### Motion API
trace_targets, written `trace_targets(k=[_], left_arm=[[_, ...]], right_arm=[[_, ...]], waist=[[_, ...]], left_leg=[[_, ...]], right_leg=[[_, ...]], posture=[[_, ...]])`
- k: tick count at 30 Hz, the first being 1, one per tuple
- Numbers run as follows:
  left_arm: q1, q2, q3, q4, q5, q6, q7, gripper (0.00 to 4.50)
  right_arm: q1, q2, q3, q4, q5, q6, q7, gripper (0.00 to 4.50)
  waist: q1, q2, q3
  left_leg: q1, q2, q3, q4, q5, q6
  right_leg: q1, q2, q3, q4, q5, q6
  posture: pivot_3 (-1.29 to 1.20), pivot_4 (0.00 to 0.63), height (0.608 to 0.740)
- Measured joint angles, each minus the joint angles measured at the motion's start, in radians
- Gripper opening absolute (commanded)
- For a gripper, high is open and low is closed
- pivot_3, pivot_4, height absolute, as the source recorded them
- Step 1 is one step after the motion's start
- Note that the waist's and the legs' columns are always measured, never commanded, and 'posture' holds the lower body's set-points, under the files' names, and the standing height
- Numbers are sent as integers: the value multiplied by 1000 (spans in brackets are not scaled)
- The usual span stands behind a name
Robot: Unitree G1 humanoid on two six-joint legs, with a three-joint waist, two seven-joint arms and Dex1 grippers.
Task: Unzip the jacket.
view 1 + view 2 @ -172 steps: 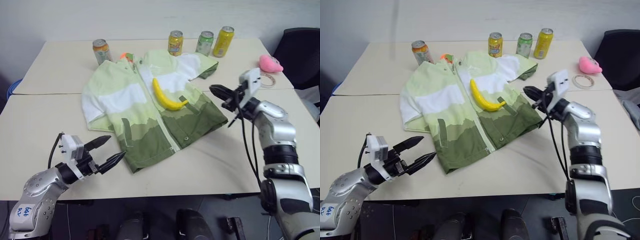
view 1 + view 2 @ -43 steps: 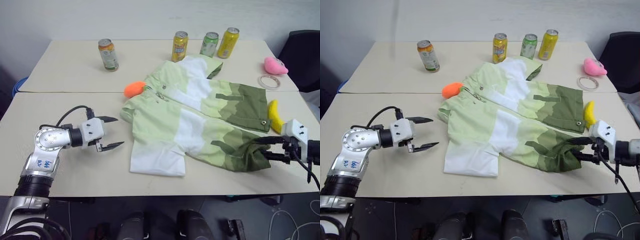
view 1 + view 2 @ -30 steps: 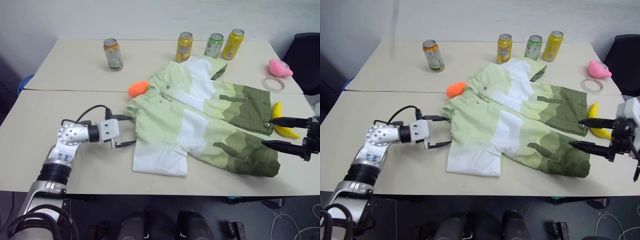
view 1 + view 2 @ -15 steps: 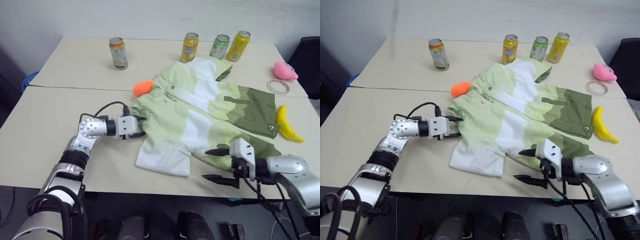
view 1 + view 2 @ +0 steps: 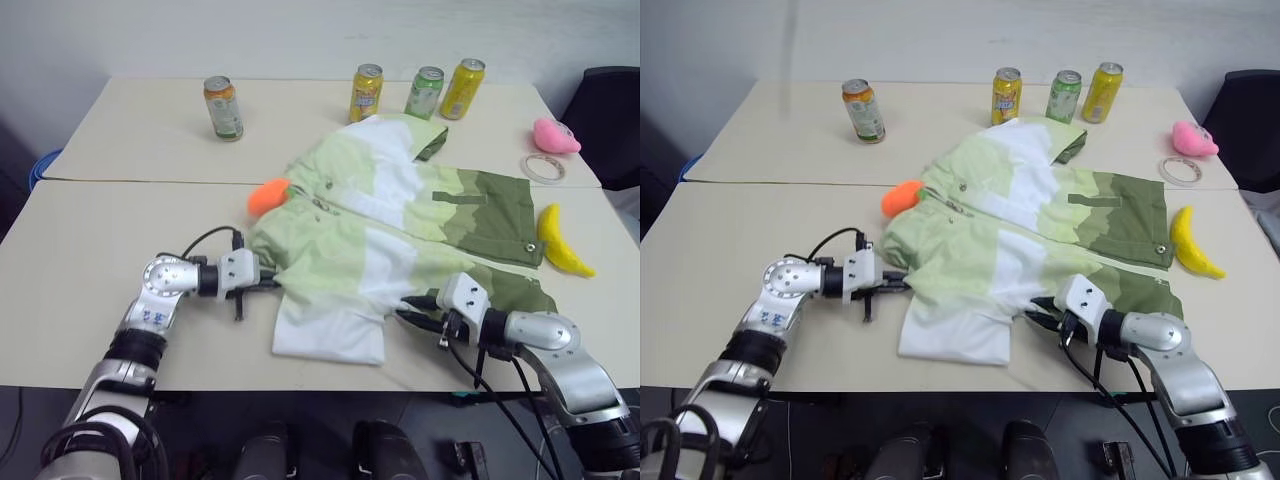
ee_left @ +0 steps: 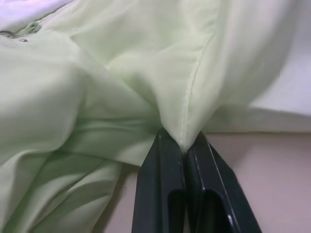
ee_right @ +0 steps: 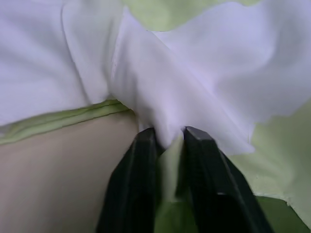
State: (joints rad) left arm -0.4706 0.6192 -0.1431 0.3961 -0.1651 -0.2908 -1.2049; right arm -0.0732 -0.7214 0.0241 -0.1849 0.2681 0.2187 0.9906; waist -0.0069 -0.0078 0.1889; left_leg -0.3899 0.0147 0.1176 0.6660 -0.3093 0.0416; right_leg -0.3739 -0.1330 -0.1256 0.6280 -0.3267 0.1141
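Both arms are built of rounded, silver-grey metallic segments joined by darker black collars, with a brushed sheen on the elbow and forearm housings. The left arm's rounded joint housing carries a circular cap, and blue handwritten marks show on the silver segment just below it. A thin black cable loops up from the left forearm and runs into a small white boxy block mounted at the wrist. The right arm has a like white block near its wrist, and black cables trail down from it beneath the forearm. The left tool (image 5: 268, 284) and the right tool (image 5: 411, 310) each end in two slim, glossy black fingers (image 6: 160, 194) with flat inner faces and tapered tips.
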Motion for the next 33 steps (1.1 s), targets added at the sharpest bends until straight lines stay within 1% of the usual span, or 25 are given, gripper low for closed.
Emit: trace_targets(k=[3, 5, 7, 9, 10, 11, 12, 14, 16, 17, 18, 21, 23, 24, 25, 26, 27, 30, 31, 32, 33], left_arm=[[169, 67, 12, -230, -83, 139, -30, 0], [250, 88, 26, -342, -123, 231, -13, 0], [341, 115, 50, -475, -168, 322, 11, 0], [428, 148, 75, -587, -201, 391, 34, 0], [447, 152, 88, -606, -208, 409, 40, 0], [481, 157, 114, -636, -224, 442, 61, 0], [503, 157, 139, -653, -232, 462, 82, 230], [523, 156, 193, -674, -265, 511, 121, 677], [544, 172, 253, -708, -330, 589, 137, 1262], [560, 192, 286, -724, -361, 628, 137, 1655], [578, 216, 320, -742, -399, 676, 134, 1932], [647, 272, 414, -759, -489, 793, 113, 2782], [682, 302, 474, -749, -523, 847, 95, 3397], [681, 304, 506, -743, -539, 861, 92, 3733], [668, 299, 524, -729, -539, 855, 97, 4052], [621, 286, 531, -692, -530, 832, 117, 4334], [556, 259, 540, -643, -510, 796, 151, 4468], [349, 186, 556, -473, -425, 655, 267, 4468], [297, 172, 548, -420, -395, 613, 284, 4468], [267, 166, 524, -379, -368, 582, 284, 4468], [241, 158, 490, -343, -341, 558, 273, 4468]], right_arm=[[97, -82, -41, -32, 78, -1, 116, 47], [149, -123, -70, -46, 111, -5, 175, 47], [212, -170, -113, -54, 148, -13, 235, 47], [255, -203, -162, -44, 165, -12, 264, 47], [263, -212, -178, -35, 165, -4, 265, 221], [274, -218, -212, -21, 184, 21, 268, 444], [276, -218, -238, -13, 209, 36, 273, 590], [278, -218, -288, -12, 245, 44, 283, 1242], [293, -215, -307, -21, 249, 23, 295, 1875], [299, -210, -310, -28, 252, 16, 300, 2293], [300, -197, -313, -36, 264, 14, 301, 2612], [279, -157, -338, -67, 340, 56, 266, 3551], [251, -137, -356, -101, 396, 94, 234, 4202], [235, -129, -356, -124, 416, 107, 220, 4496], [213, -117, -351, -139, 426, 115, 204, 4500], [176, -93, -344, -149, 434, 117, 180, 4500], [132, -68, -331, -157, 438, 120, 153, 4500], [14, -9, -269, -193, 436, 123, 88, 4500], [-13, 0, -245, -202, 433, 124, 77, 4500], [-31, 6, -225, -203, 432, 125, 70, 4500], [-41, 8, -213, -203, 426, 128, 66, 4500]], waist=[[3, 0, 0], [8, 0, 0], [9, 0, 0], [7, 0, 0], [7, 0, 0], [7, 0, 0], [7, 0, 0], [7, 0, 0], [7, 0, 0], [7, 0, 0], [6, 0, 0], [4, 1, 1], [5, 1, 1], [6, 1, 1], [10, 1, 1], [14, 1, 1], [19, 1, 1], [28, 1, 1], [30, 1, 0], [30, 1, 0], [31, 1, 0]], left_leg=[[0, 1, 0, 0, 0, 0], [0, 0, -2, 2, -1, 1], [1, 0, -4, 2, -1, 1], [3, 0, -5, 1, -2, 0], [4, 0, -5, 1, -2, 0], [4, 1, -5, 1, -2, 0], [4, 1, -5, 1, -2, 0], [4, 1, -6, 1, -2, 0], [3, 1, -6, 0, -2, -1], [4, 1, -6, 0, -2, -1], [4, 1, -6, 0, -2, -1], [4, 1, -6, 0, -2, -1], [4, 1, -7, 0, -2, -1], [4, 1, -6, 0, -2, -1], [4, 1, -7, 0, -3, -1], [4, 0, -8, 0, -3, -2], [3, 0, -8, 1, -3, -2], [2, -1, -7, 0, -2, -2], [2, -1, -5, 0, -2, -2], [1, -1, -4, 0, -2, -2], [1, -2, -3, -1, -3, -1]], right_leg=[[1, -1, 4, -1, 0, 0], [3, -2, 8, -1, 0, 0], [6, -8, 8, -3, 0, 0], [8, -8, 8, -6, 0, 0], [8, -8, 7, -7, 0, 0], [8, -8, 7, -8, 0, 0], [8, -8, 7, -8, 0, 0], [9, -9, 6, -8, 0, -1], [8, -8, 6, -7, 0, -1], [9, -8, 6, -7, 0, -1], [9, -8, 6, -7, 0, -1], [9, -8, 6, -7, 0, -1], [9, -8, 6, -7, -1, -1], [8, -8, 6, -8, -1, -1], [8, -9, 6, -8, -1, -1], [9, -9, 5, -8, -1, -1], [8, -9, 5, -8, -1, -1], [6, -9, 5, -6, -1, -1], [4, -8, 6, -1, -1, -1], [3, -7, 5, -1, -1, -1], [2, -2, 3, -1, -1, -1]], posture=[[0, 150, 740], [0, 150, 740], [0, 150, 740], [0, 150, 740], [0, 150, 740], [0, 150, 740], [0, 150, 740], [0, 150, 740], [0, 150, 740], [0, 150, 740], [0, 150, 740], [0, 150, 740], [0, 150, 740], [0, 150, 740], [0, 150, 740], [0, 150, 740], [0, 150, 740], [0, 150, 740], [0, 150, 740], [0, 150, 740], [0, 150, 740]])
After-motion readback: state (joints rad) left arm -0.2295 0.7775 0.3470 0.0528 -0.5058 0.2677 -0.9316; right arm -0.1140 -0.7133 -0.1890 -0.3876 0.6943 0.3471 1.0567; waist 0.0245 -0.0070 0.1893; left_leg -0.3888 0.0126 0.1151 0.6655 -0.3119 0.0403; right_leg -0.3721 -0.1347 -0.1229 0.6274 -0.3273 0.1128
